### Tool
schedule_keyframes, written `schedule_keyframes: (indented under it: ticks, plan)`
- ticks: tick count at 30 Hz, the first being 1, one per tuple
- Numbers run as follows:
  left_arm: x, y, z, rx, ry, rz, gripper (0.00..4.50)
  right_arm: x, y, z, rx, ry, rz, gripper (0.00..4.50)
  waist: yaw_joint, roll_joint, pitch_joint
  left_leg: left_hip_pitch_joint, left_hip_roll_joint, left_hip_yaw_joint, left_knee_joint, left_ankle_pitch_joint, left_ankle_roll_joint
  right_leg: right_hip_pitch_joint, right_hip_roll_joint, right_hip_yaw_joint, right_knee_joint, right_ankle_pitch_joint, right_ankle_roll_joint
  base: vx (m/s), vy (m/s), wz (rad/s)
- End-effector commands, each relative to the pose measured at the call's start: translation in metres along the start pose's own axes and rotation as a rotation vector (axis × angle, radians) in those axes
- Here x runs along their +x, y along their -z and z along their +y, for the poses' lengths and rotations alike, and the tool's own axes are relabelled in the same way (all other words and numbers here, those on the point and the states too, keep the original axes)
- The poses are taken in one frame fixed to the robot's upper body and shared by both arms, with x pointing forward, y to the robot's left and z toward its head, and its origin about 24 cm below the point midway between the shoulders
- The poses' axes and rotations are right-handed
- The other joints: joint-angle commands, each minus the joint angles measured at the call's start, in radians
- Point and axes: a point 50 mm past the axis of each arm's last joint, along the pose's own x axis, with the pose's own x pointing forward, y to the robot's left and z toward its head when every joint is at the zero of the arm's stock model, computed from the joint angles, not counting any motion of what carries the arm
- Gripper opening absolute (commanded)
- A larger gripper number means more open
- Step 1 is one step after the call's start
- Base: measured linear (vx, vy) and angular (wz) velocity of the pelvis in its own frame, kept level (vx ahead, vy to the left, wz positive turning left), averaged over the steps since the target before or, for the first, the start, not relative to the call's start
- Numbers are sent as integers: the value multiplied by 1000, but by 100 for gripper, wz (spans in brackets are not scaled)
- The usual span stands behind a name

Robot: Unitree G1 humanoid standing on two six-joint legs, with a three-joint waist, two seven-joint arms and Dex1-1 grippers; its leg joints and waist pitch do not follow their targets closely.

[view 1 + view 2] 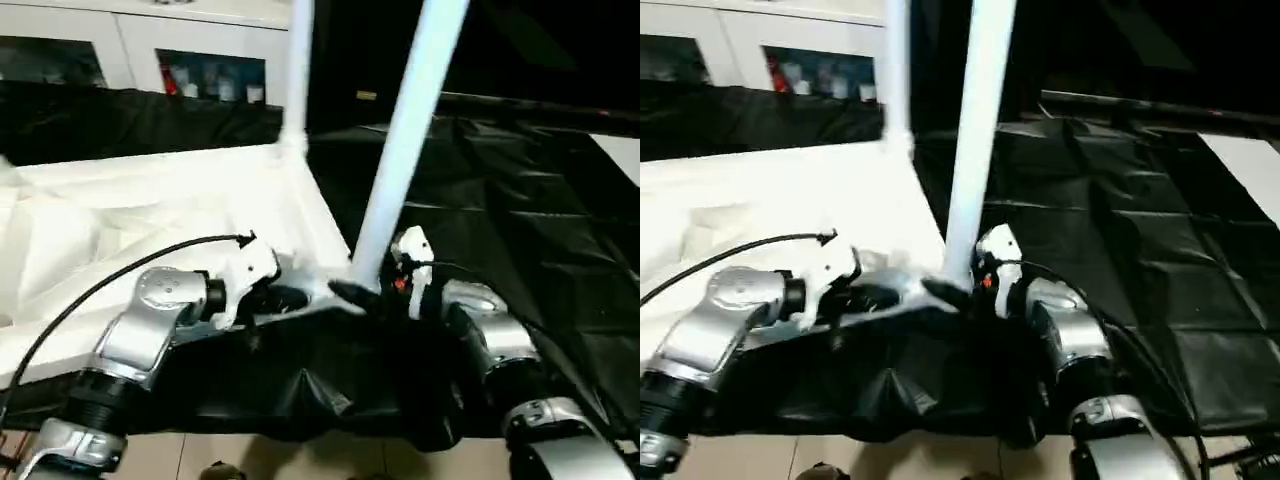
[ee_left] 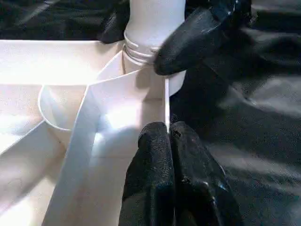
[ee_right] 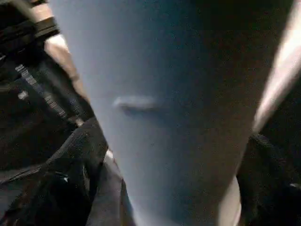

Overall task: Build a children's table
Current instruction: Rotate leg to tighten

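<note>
A: Item, tabletop (image 1: 150,220): laid ribs-up on black sheet (image 1: 500,220). Location of near leg (image 1: 405,140)?

B: Stood upright in the near corner socket (image 2: 150,70), long axis rising steeply from it. A far leg (image 1: 298,70) is noted behind.

A: Grippers?

B: Right gripper (image 1: 375,290): spread around the leg's base, nearer to it. Left gripper (image 2: 169,136): pressed together on the tabletop's edge just beside the socket.

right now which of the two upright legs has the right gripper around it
The near leg, standing in the tabletop's front corner socket: the right gripper's fingers straddle its base. The far leg stands at the back corner, well away from both grippers.
</note>
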Motion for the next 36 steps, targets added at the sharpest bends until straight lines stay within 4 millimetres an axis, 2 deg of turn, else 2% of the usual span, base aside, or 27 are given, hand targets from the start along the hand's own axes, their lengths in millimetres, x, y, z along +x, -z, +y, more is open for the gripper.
schedule_keyframes:
  ticks: [1, 4, 6, 7, 8, 15, 16, 17, 18, 24, 27, 30, 35, 36]
  plan:
    - [4, -17, 3, 94, 34, -19, 0, 4, -5, 5, -34, -78, 18, 385, 2, 16, -71, 18, 8, 9, -57, -203, 41, 53, -49, 43, -64, -92, -234, 0, 0, 0]
    - [3, -18, 7, 120, 21, 11, 0, 4, -6, 3, -39, -76, 18, 385, 5, 15, -71, 16, 7, 7, -59, -211, 25, 55, -50, 43, -64, -107, -230, 0, 0, 0]
    - [3, -21, 10, 131, -4, 11, 0, 5, -7, 2, -41, -59, 9, 385, 7, 23, -71, 18, 7, 7, -59, -223, 16, 54, -52, 44, -65, -123, -227, 0, 0, 0]
    - [3, -23, 10, 121, 2, -2, 0, 6, -8, 2, -44, -53, 5, 385, 7, 23, -70, 19, 7, 7, -59, -233, 10, 52, -52, 44, -68, -138, -225, 0, 0, 0]
    - [2, -24, 10, 114, 11, -8, 41, 6, -8, 2, -44, -53, 4, 389, 8, 21, -71, 19, 7, 6, -59, -236, 7, 54, -52, 43, -68, -141, -224, 0, 0, 0]
    - [0, -23, 7, 145, 31, 4, 93, 5, -4, 5, -33, -37, -20, 389, 4, 27, -72, 16, 6, 2, -60, -245, -1, 57, -49, 41, -65, -130, -227, 0, 0, 0]
    - [0, -23, 7, 146, 31, 6, 93, 5, -4, 5, -33, -36, -22, 389, 2, 27, -73, 15, 5, 2, -59, -242, 0, 57, -49, 42, -65, -124, -227, 0, 0, 0]
    - [0, -22, 7, 148, 38, 15, 93, 5, -5, 4, -35, -32, -25, 389, 4, 34, -74, 17, 5, 2, -59, -239, -1, 56, -49, 42, -64, -115, -230, 0, 0, 0]
    - [0, -20, 7, 150, 49, 30, 93, 4, -5, 4, -37, -29, -26, 389, 2, 31, -73, 17, 5, 3, -59, -242, 0, 56, -47, 42, -65, -110, -232, 0, 0, 0]
    - [-4, -12, 3, 98, 110, 59, 93, 3, -4, 3, -37, -17, -29, 389, 3, 32, -74, 19, 5, 3, -58, -234, -2, 56, -47, 42, -60, -91, -244, 0, 0, 0]
    - [-4, -10, 6, 105, 80, 67, 93, 3, -4, 3, -39, -15, -29, 389, 3, 34, -74, 19, 6, 3, -58, -238, -1, 57, -47, 41, -60, -86, -248, 0, 0, 0]
    - [-3, -7, 12, 135, 34, 95, 93, 4, -5, 3, -40, -17, -32, 389, 2, 33, -74, 19, 4, 3, -58, -254, -1, 58, -47, 42, -64, -112, -235, 0, 0, 0]
    - [-3, -3, 12, 132, 59, 132, 93, 5, -4, 6, -42, -26, -33, 389, 4, 41, -74, 21, 5, 1, -59, -264, -9, 56, -48, 42, -64, -116, -237, 0, 0, 0]
    - [-3, -1, 11, 130, 69, 143, 93, 5, -4, 6, -43, -25, -34, 389, 3, 39, -74, 20, 5, 2, -59, -262, -8, 56, -47, 42, -64, -113, -236, 0, 0, 0]
